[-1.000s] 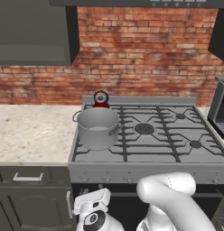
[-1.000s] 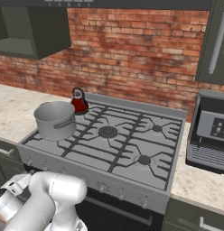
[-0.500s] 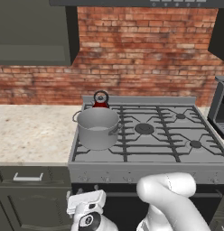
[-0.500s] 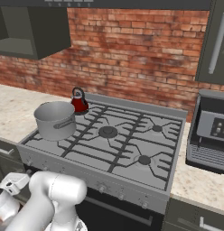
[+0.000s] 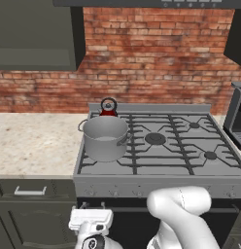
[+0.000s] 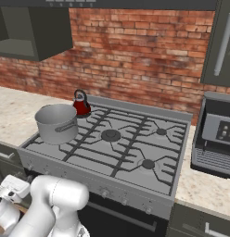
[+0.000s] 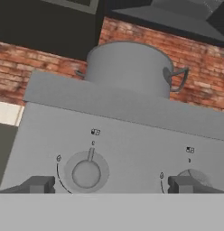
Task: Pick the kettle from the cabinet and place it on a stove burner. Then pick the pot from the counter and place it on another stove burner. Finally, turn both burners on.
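Down at the stove's front edge, the open, empty tool (image 7: 107, 184) has dropped lower and faces a knob (image 7: 86, 172); pot (image 5: 105, 137) and kettle (image 5: 108, 106) already sit on burners.

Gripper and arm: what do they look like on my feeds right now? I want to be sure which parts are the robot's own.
The arm is glossy white with smooth, rounded, bulbous link shells. The hand is a white boxy block with a dark round joint below it. The gripper ends in two small dark grey, blocky fingertips. No cables are visible.
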Controlling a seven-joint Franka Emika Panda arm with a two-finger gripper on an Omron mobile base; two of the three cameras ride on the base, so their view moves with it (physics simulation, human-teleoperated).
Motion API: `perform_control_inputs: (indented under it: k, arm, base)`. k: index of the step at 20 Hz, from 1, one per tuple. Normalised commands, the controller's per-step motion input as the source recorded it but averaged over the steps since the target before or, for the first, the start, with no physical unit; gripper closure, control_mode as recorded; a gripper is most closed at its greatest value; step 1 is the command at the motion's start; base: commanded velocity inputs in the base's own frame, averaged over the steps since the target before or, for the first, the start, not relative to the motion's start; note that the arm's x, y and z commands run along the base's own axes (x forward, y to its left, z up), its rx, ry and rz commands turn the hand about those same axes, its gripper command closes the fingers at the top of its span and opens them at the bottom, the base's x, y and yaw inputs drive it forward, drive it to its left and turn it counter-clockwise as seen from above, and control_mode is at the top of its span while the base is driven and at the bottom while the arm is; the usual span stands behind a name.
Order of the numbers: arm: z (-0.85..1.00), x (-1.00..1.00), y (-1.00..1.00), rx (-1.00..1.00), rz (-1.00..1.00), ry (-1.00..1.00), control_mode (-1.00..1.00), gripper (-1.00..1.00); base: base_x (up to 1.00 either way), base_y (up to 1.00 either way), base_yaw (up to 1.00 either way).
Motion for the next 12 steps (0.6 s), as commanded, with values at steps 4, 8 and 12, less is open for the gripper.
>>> perform_control_inputs:
  k: [4, 8, 12]
  arm:
    - [0.00, -0.01, 0.00, 0.11, 0.00, -0.01, -1.00, -1.00]
    - [0.00, 0.18, 0.03, 0.16, 0.00, 0.00, -1.00, -1.00]
    - [0.00, 0.21, 0.04, 0.14, 0.00, 0.00, -1.00, -1.00]
  base:
    - [0.00, 0.00, 0.00]
    - [0.00, 0.00, 0.00]
    - [0.00, 0.00, 0.00]
